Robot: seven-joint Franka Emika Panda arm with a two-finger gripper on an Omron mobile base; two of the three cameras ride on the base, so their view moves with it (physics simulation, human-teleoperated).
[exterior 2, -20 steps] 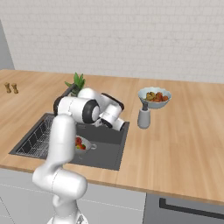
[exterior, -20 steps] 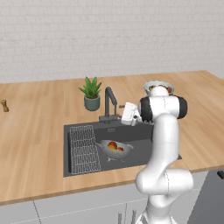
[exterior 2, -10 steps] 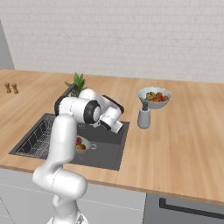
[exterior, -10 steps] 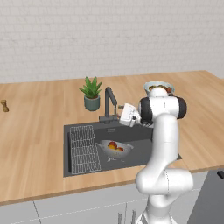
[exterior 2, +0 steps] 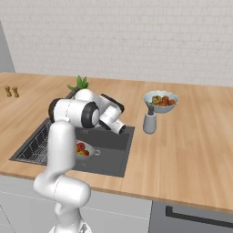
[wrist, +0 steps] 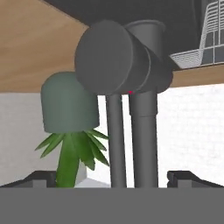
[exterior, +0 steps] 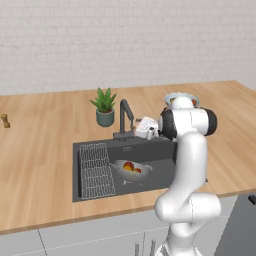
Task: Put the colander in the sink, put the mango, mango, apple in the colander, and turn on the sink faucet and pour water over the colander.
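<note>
Faucet [wrist: 131,87] stands close before the hand camera, upside down in that rolled view: its dark twin stems run from 12 to 6 o'clock and reach down between the two finger tips, which sit far apart at 7 and 5 o'clock, so the jaws are spread wide with nothing clamped. I cannot tell whether either tip touches the metal. In the left base view the gripper [exterior: 142,128] hangs just at 3 o'clock of the sink faucet [exterior: 125,117], level with its bent spout, above the back edge of the sink [exterior: 160,150].

One colander [exterior: 132,171] sits on the floor of the dark basin, at 6 o'clock of the tap and at 3 o'clock of the wire grid rack [exterior: 95,170]. Red and yellow-orange fruit [exterior: 131,167] lies inside it; the pieces are too small to count apart, though a red apple [exterior 2: 81,147] shows in the right base view beside the arm.

One potted plant [exterior: 104,107] stands on the worktop [exterior: 40,140] at 10 o'clock of the tap. One pale bowl of mixed food [exterior 2: 160,101] rests at 2 o'clock of the sink, with one grey soap dispenser [exterior 2: 149,121] just in front of it. Two small shakers [exterior 2: 12,91] stand close together at 9 o'clock. No writing or label can be read anywhere.
</note>
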